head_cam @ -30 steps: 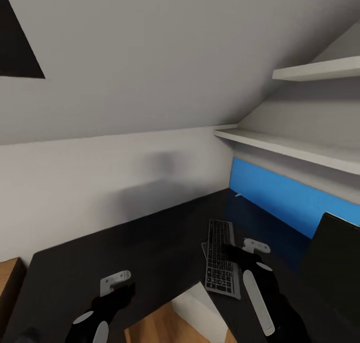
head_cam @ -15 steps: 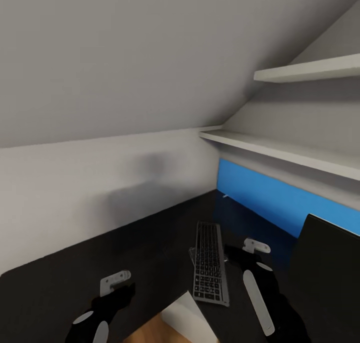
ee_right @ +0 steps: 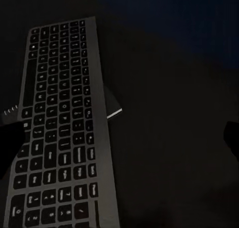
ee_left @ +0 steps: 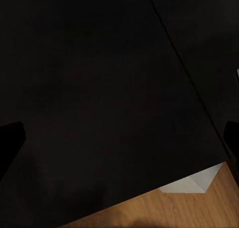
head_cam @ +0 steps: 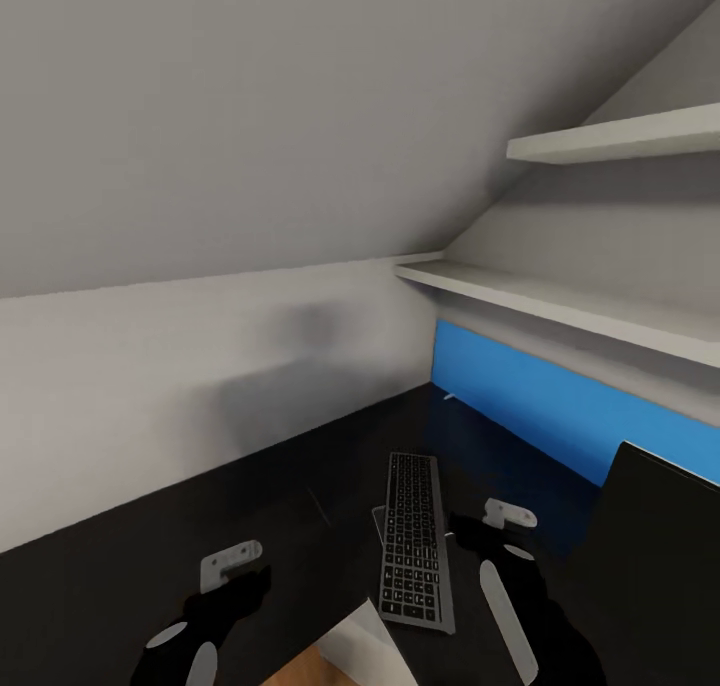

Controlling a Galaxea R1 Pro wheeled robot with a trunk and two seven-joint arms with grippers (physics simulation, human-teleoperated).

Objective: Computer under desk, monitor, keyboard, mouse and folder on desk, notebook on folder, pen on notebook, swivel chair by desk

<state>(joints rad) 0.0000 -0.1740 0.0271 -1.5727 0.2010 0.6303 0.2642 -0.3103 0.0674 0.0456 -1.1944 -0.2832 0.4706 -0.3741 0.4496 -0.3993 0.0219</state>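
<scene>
Keyboard (head_cam: 412, 541) flat on black surface (head_cam: 250, 506), just left of monitor (head_cam: 655, 556). Right end effector (ee_right: 124, 138) spread wide, empty, hovering beside keyboard. Left end effector (ee_left: 119, 135) open, empty. Advice: nudge keyboard squarely inboard, near end close to edge.

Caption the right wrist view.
Flat grey-and-black rectangular keyboard with pale-marked keys lying on the black desk top.
</scene>
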